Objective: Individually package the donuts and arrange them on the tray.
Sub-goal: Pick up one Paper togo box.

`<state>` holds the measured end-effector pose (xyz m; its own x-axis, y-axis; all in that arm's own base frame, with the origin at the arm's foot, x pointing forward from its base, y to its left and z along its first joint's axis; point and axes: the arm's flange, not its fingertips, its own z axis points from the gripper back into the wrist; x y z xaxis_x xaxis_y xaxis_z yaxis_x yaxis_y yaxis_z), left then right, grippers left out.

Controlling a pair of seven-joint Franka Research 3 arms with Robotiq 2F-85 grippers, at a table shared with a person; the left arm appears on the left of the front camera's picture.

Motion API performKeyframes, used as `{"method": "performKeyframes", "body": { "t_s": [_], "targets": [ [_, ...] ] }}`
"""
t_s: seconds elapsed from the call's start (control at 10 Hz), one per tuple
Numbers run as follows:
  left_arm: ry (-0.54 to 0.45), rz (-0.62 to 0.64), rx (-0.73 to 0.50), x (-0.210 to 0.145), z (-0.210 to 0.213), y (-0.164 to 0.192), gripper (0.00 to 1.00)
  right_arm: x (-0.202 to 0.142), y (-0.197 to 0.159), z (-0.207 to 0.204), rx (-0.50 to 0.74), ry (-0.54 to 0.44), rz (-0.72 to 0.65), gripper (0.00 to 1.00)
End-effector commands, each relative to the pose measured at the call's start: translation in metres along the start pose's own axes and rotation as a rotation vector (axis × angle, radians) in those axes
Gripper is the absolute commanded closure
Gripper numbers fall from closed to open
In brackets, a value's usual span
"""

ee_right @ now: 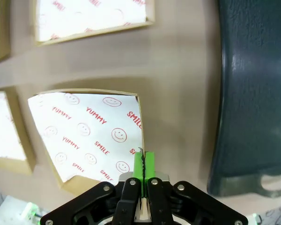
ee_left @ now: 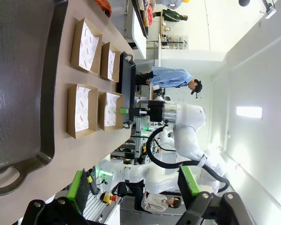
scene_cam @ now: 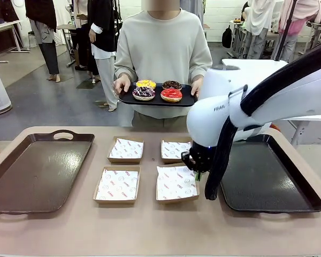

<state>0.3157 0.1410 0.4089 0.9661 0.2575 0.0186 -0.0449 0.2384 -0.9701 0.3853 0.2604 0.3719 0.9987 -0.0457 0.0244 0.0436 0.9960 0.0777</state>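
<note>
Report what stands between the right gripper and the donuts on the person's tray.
Nothing visible blocks the way. The right gripper, shut, holds the near right box. The donuts sit on the black tray that the person holds beyond the table. Only the far right box lies low between.

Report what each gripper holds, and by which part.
Left gripper: open, nothing. Right gripper: shut on the near right box's rim, at the paper liner's edge; whether it pinches the paper cannot be told.
</note>
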Motion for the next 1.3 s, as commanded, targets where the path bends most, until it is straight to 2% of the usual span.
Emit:
{"method": "performKeyframes", "body": {
  "t_s": [0.0, 0.2, 0.4, 0.5, 0.7, 1.0, 1.2],
  "targets": [
    [-0.005, 0.005, -0.012, 0.0, 0.002, -0.003, 0.0, -0.016, -0.004, 0.06, 0.014, -0.003, 0.064, 1.0],
    [-0.005, 0.005, -0.012, 0.0, 0.002, -0.003, 0.0, -0.013, 0.004, 0.118, -0.011, -0.022, 0.102, 1.0],
    [-0.005, 0.005, -0.012, 0.0, 0.002, -0.003, 0.0, 0.019, 0.017, 0.165, -0.048, -0.026, 0.128, 1.0],
    [-0.005, 0.005, -0.012, 0.0, 0.002, -0.003, 0.0, 0.044, 0.023, 0.183, -0.057, -0.013, 0.096, 1.0],
    [-0.005, 0.005, -0.012, 0.0, 0.002, -0.003, 0.0, 0.084, 0.035, 0.197, -0.073, -0.02, 0.071, 1.0],
    [-0.005, 0.005, -0.012, 0.0, 0.002, -0.003, 0.0, 0.141, 0.036, 0.184, -0.091, 0.009, 0.041, 1.0],
    [-0.005, 0.005, -0.012, 0.0, 0.002, -0.003, 0.0, 0.158, 0.031, 0.173, -0.069, 0.022, 0.017, 1.0]
  ]
}}
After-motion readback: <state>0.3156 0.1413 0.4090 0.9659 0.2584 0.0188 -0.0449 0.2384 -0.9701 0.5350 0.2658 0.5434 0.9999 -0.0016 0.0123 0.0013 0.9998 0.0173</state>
